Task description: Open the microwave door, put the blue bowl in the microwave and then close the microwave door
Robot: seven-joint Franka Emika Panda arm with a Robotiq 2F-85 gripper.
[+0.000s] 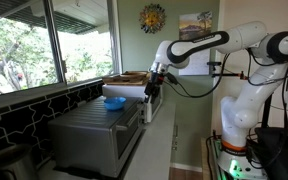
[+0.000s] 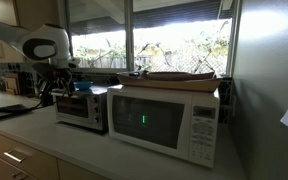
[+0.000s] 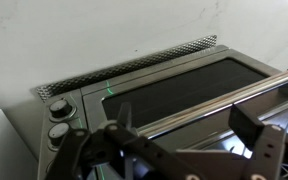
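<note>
The grey brushed-metal toaster oven point(image 1: 89, 130) stands on the counter and also shows in an exterior view point(image 2: 82, 108). Its door point(image 3: 184, 85), with a dark window and a long bar handle point(image 3: 224, 100), is shut. The blue bowl point(image 1: 114, 102) sits on top of the grey toaster oven. My gripper point(image 3: 184, 135) is open and empty, its fingers spread on either side of the handle, just above the door's top edge. It also shows in an exterior view point(image 1: 154, 85). The bowl is out of the wrist view.
A white microwave point(image 2: 164, 120) bearing a wooden tray point(image 2: 179, 75) stands right beside the grey toaster oven. Windows point(image 1: 44, 40) run along the wall behind the counter. Two knobs point(image 3: 59, 118) sit beside the door. The counter edge point(image 1: 164, 130) runs in front of the appliances.
</note>
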